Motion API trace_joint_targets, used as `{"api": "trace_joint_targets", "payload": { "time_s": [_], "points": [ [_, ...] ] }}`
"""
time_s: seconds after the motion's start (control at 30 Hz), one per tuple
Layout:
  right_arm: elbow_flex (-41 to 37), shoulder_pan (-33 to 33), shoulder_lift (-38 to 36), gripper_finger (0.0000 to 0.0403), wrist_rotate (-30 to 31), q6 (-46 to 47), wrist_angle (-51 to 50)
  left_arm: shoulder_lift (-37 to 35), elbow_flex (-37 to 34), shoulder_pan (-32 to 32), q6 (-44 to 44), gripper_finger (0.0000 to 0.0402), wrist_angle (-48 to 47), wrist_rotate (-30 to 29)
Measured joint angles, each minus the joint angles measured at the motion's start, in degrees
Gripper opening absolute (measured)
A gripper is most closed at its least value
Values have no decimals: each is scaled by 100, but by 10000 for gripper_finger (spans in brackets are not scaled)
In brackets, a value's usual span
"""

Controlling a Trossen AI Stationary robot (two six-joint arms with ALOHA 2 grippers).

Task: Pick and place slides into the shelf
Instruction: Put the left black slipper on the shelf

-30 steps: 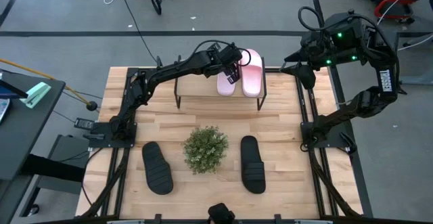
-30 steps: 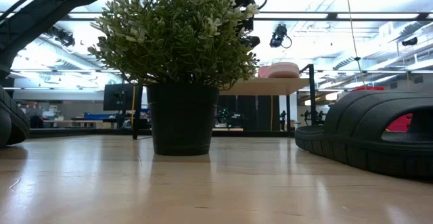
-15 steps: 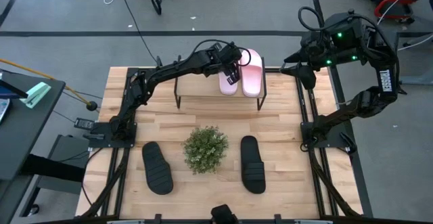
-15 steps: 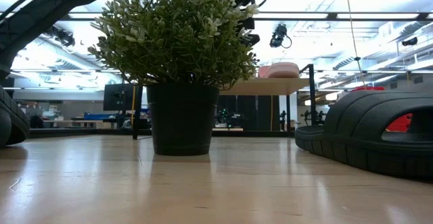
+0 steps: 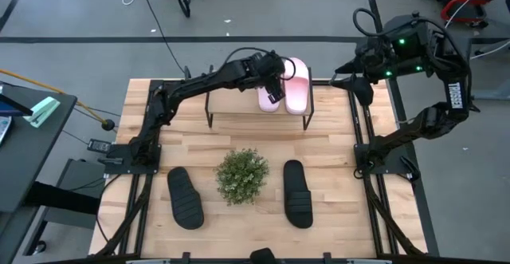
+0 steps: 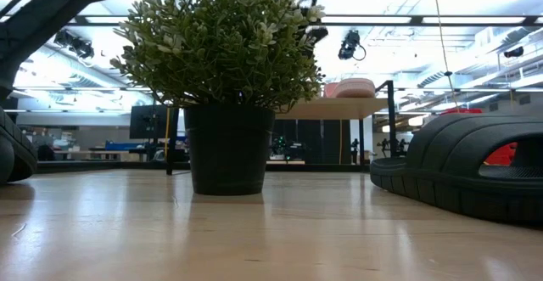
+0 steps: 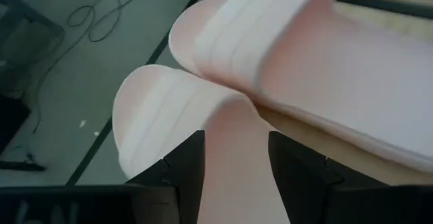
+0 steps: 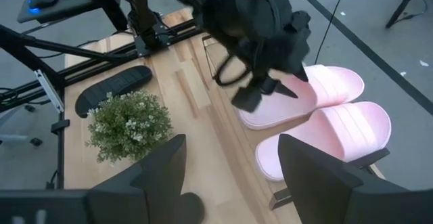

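Observation:
Two pale pink slides lie side by side, soles down, on the right end of the shelf (image 5: 239,108). One slide (image 5: 297,84) is toward the table's right; the other (image 5: 266,99) is beside it to the left. My left gripper (image 5: 276,82) hovers open over that left pink slide (image 7: 162,109), a finger on each side of its strap. Two black slides (image 5: 185,198) (image 5: 297,193) rest flat on the tabletop near the front. My right gripper (image 8: 237,183) is open, raised over the table's far right area. My left gripper comes at the left pink slide's strap (image 7: 237,139) from above, slanting toward the far side, with its fingers (image 7: 183,166) standing open on either side. Whether they touch the strap I cannot tell. The slide lies on the shelf board.
A potted plant (image 5: 241,176) stands mid-table between the black slides and fills much of the low view (image 6: 225,52). The left half of the shelf board shows bare wood. Black rails run along both table sides. A black slide (image 6: 462,166) looms at the low view's right.
My left gripper has risen a little above the shelf, as the low view shows. The left pink slide has shifted slightly right on the board, toward the other. The right arm has kept still.

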Motion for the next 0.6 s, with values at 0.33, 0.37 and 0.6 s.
{"api": "trace_joint_targets", "payload": {
  "time_s": [0.33,0.37,0.6],
  "points": [
    [0,189,-484,240,-142,90,0,-944,2,-143,-466,166,-465,453],
    [0,251,-530,240,-180,120,0,-1025,7,-205,-518,167,-473,432],
    [-595,832,-964,240,-197,501,17,-1329,11,-673,-1124,166,-425,350]
  ]
}}
